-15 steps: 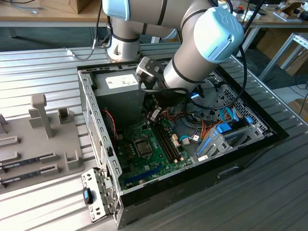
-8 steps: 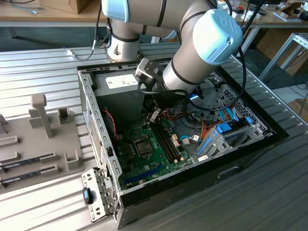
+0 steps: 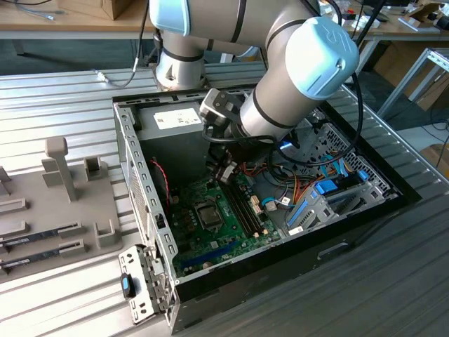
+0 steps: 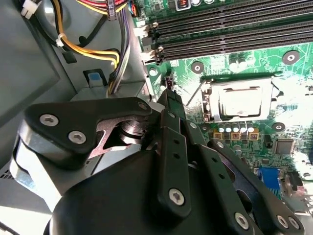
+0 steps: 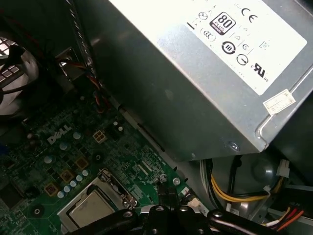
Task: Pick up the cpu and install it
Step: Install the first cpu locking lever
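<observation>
we find the cpu [image 4: 243, 101] already lying in its socket [image 4: 211, 98] on the motherboard [image 4: 293, 78], silver top up inside the metal frame; in the first wrist view it sits there too [image 5: 90, 204]. in the exterior view the socket reads as a dark square [image 3: 208, 215] with a paler centre, so we judge the placing done. whether the retention frame is latched we cannot tell; a thin lever stands beside the frame in the second wrist view.

the gripper [image 4: 168, 95] hangs inside the open case [image 3: 140, 210], just above the board near the socket's edge, touching nothing that we can make out. its black linkage narrows to a single slim tip, so we read the fingers as pressed together and carrying nothing.

materials: green circuit board studded with small round capacitors; long dark memory slots [image 4: 234, 29] running parallel beside the socket; the cpu lid is dull brushed metal, flat and square. the power supply [image 5: 205, 73] is a grey sheet-metal box with a white label. bundled yellow, red and black cables [image 4: 93, 49] curve past it. the gripper's links are matte black with bright screw heads. outside the case, a ribbed metal table [image 3: 63, 295] carries a grey fixture [image 3: 63, 175].
</observation>
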`<state>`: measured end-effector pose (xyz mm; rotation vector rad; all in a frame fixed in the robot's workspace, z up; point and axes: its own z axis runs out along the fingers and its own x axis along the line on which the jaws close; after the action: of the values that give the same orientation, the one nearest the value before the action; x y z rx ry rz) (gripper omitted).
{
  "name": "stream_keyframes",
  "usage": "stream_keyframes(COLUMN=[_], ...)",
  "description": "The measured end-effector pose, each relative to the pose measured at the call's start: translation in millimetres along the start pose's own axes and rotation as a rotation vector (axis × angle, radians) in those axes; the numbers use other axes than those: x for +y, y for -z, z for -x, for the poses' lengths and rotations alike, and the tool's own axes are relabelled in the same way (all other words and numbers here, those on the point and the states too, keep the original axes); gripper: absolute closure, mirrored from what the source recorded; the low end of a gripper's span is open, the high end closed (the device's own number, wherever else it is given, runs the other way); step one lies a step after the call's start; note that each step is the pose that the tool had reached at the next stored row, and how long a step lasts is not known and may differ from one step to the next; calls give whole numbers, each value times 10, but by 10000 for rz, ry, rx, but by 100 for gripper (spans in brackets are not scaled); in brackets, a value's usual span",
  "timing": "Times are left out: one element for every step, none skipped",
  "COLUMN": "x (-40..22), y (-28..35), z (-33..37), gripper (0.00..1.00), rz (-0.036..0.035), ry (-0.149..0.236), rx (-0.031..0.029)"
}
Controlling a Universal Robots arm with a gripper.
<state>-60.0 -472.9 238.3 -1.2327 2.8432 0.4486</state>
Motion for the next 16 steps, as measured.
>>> stream_keyframes(x=[7, 12, -21, -51, -61, -73, -79, -85, -93, -99, -106, -112, -117, -123, -131, -141], y=[29, 68, 89, 101, 105, 110, 113, 115, 118, 121, 124, 126, 128, 130, 134, 138], z=[3, 4, -34, -68, -78, -92, -98, -105, -113, -120, -128, -135, -140, -146, -156, -167], gripper=[89, 89, 89, 89, 89, 89, 89, 89, 89, 89, 89, 89, 89, 89, 89, 89], rz=[1, 1, 1, 1, 1, 1, 1, 1, 1, 1, 1, 1, 1, 1, 1, 1], ry=[1, 2, 2, 2, 2, 2, 2, 3, 3, 3, 3, 3, 3, 3, 3, 3], rx=[-2, -3, -2, -2, -2, -2, -2, -2, -2, -2, -2, -2, -1, -2, -2, -2])
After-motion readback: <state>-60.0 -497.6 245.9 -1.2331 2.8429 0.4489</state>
